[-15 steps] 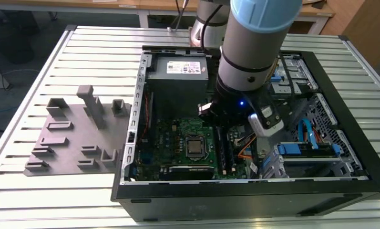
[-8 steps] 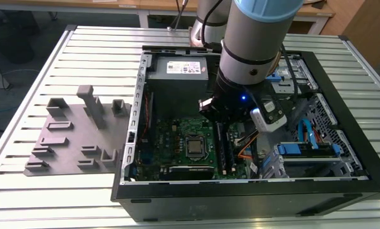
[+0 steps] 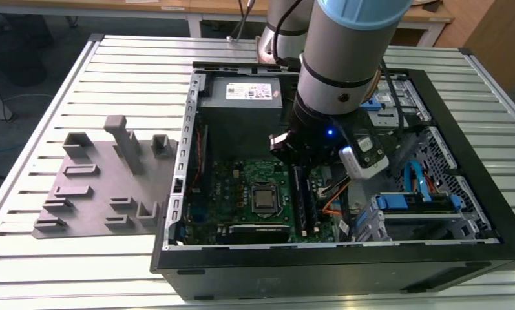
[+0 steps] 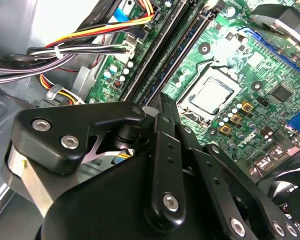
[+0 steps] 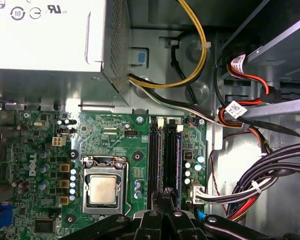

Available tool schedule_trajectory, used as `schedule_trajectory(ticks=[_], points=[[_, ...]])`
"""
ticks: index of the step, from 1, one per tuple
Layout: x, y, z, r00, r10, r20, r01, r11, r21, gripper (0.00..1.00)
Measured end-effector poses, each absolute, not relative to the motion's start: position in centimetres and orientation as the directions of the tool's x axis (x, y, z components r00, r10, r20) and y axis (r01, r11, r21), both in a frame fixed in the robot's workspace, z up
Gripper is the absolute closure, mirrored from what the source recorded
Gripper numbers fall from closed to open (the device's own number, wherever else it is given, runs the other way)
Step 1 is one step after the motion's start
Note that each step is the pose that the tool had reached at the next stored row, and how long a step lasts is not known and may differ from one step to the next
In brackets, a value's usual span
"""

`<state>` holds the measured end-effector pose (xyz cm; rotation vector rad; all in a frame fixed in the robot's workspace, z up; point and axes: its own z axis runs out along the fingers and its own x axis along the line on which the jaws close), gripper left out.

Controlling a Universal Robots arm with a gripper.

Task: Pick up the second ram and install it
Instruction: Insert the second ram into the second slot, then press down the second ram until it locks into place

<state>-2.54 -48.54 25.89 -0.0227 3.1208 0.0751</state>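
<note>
My gripper [image 3: 297,165] hangs inside the open computer case, low over the memory slots [image 5: 157,150] on the green motherboard [image 5: 115,135]. Its black fingers [image 5: 165,200] are shut, their tips close together right above the slots. A long narrow stick, the second ram [image 5: 178,150], stands on edge in the slot beside the bundle of cables. It runs out from under the fingertips [image 4: 161,102] in both wrist views, and its length also shows in the second wrist view, ram [image 4: 182,55]. Whether the tips touch its top edge I cannot tell.
The silver processor [image 5: 101,190] sits in its socket beside the slots. A grey power supply [image 3: 240,95] fills the case's far end. Black and coloured cables [image 5: 270,175] crowd the drive-bay side. The grey fixture plate [image 3: 94,194] with posts lies on the slatted table at the exterior view's left.
</note>
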Motion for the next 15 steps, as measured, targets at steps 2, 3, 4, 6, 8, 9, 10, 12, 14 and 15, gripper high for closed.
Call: schedule_trajectory(ticks=[2, 3, 4, 6, 8, 9, 10, 12, 14, 15], points=[[-2.5, -48.5, 25.9, -1.000, -0.014, -0.020, -0.015, 0.999, 0.048, 0.93], [-2.5, -48.5, 25.9, -1.000, -0.014, -0.020, -0.015, 0.999, 0.049, 0.93], [-2.5, -48.5, 25.8, -1.000, -0.014, -0.020, -0.015, 0.999, 0.050, 0.93], [-2.5, -48.5, 25.6, -1.000, -0.013, -0.020, -0.014, 0.999, 0.053, 0.93], [-2.5, -48.3, 25.2, -1.000, -0.012, -0.020, -0.013, 0.998, 0.053, 0.93], [-2.5, -48.2, 25.0, -1.000, -0.011, -0.020, -0.012, 0.998, 0.053, 0.93], [-2.5, -48.0, 24.8, -1.000, -0.011, -0.020, -0.012, 0.999, 0.053, 0.93], [-2.5, -47.5, 24.5, -1.000, -0.010, -0.020, -0.011, 0.999, 0.053, 0.93], [-2.5, -46.9, 24.1, -1.000, -0.010, -0.020, -0.011, 0.999, 0.053, 0.93], [-2.5, -46.4, 23.9, -1.000, -0.010, -0.020, -0.011, 0.999, 0.054, 0.93]])
